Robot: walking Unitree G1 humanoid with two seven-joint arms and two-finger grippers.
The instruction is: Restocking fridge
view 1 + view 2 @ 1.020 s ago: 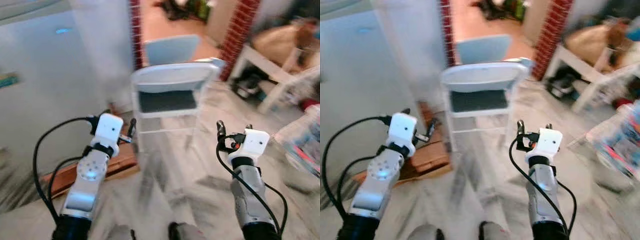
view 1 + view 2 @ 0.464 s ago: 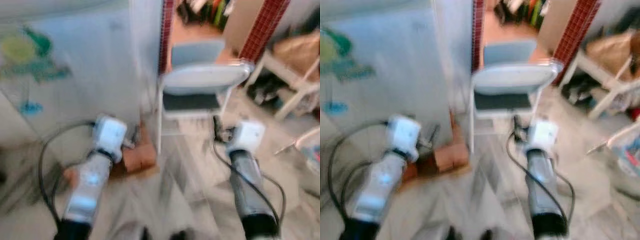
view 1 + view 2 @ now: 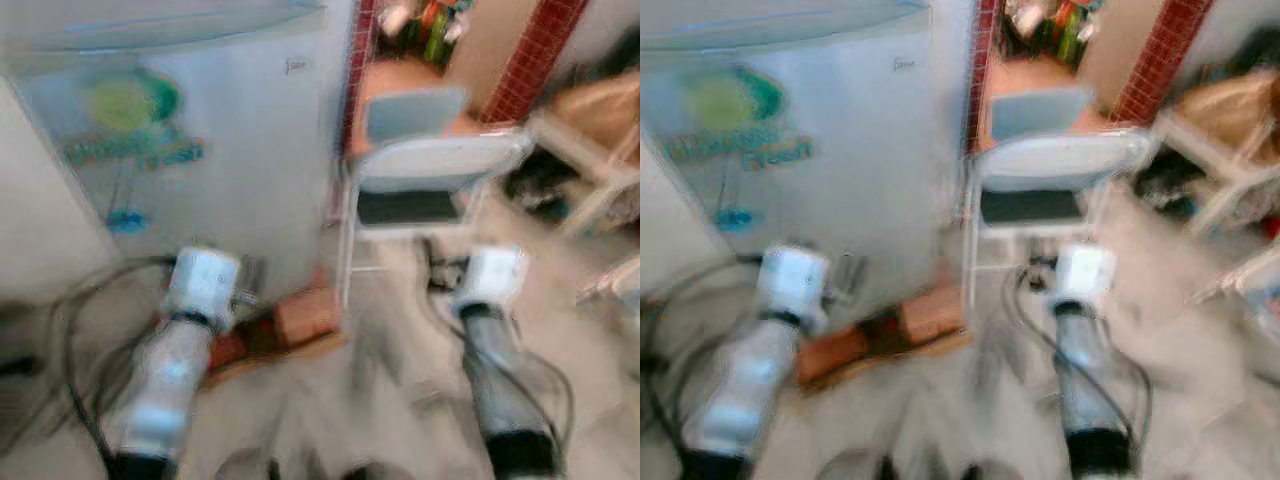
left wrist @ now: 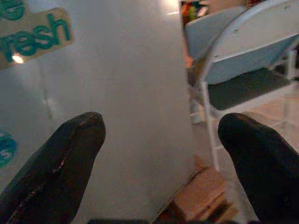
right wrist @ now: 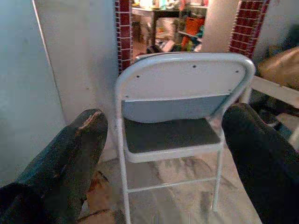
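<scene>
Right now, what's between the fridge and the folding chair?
Low between the fridge and the chair lie brown blocks on the floor, seen in the left eye view; higher up, a red brick column.

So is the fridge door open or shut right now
Shut. The white fridge shows only its flat front with the green logo sticker facing the robot; no shelves or interior show. The folding chair stands beside it.
</scene>
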